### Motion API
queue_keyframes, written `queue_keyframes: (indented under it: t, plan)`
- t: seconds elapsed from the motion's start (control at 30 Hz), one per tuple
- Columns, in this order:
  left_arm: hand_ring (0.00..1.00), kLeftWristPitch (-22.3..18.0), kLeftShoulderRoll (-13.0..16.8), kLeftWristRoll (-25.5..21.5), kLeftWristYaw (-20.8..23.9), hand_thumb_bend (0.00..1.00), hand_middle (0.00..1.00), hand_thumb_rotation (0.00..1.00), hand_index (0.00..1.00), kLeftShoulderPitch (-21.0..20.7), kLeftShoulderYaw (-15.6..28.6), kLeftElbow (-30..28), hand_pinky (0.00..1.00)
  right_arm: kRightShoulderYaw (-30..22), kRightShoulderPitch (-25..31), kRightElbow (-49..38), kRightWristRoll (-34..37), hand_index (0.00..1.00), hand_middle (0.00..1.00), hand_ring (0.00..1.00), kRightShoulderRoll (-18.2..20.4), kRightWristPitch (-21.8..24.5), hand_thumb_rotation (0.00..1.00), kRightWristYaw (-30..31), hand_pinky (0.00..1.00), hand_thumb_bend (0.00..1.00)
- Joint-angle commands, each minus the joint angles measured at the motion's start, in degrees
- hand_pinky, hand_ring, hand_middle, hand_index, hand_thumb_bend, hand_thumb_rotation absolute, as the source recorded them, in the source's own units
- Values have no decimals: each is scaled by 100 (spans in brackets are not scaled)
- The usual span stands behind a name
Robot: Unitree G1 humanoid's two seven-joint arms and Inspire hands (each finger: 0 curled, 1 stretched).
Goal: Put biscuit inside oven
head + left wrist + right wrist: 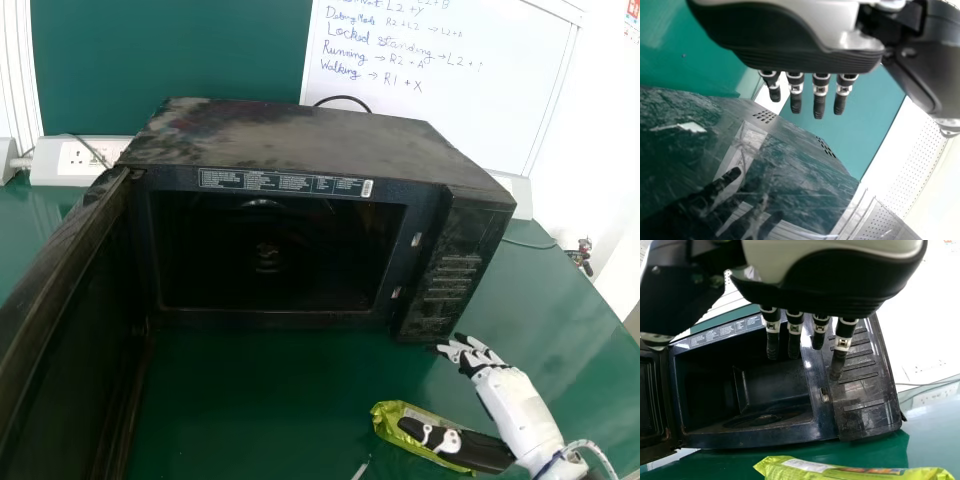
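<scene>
The right robot hand was open, fingers straight, above the biscuit, holding nothing. The left robot hand, in left wrist view, was also open and empty. The biscuit lay between the oven and the near edge of the bench.

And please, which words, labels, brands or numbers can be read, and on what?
Whiteboard: "Locked standing → L2 +", rest unclear.
Whiteboard: "Running → R2 + A"
Whiteboard: "Walking → R1 + X"
Whiteboard, top lines: too unclear.
Microwave oven, label strip: too small to read.
Biscuit packet: print too unclear.
</scene>
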Motion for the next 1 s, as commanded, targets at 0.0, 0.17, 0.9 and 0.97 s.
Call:
queue_keyframes:
  t: [0.0, 0.17, 0.9, 0.97]
  plan:
    - [98, -18, 7, -3, -11, 89, 96, 88, 98, 65, 47, 5, 100, 5, 3, 15, 11, 90, 95, 90, -6, -2, 63, -26, 71, 100]
    - [98, -4, 4, 2, 19, 89, 96, 88, 97, 70, 42, -14, 100, -3, 16, 13, 17, 90, 95, 90, -3, -17, 62, -30, 71, 100]
    - [98, 0, 38, -8, -25, 89, 97, 88, 98, 91, 49, -31, 100, 69, -200, 230, 500, 89, 90, 87, -196, 185, 47, 347, 64, 100]
    - [98, -2, 38, -8, -15, 89, 97, 88, 98, 94, 57, -34, 100, 132, -297, 337, 602, 90, 91, 88, -269, 248, 48, 473, 66, 100]
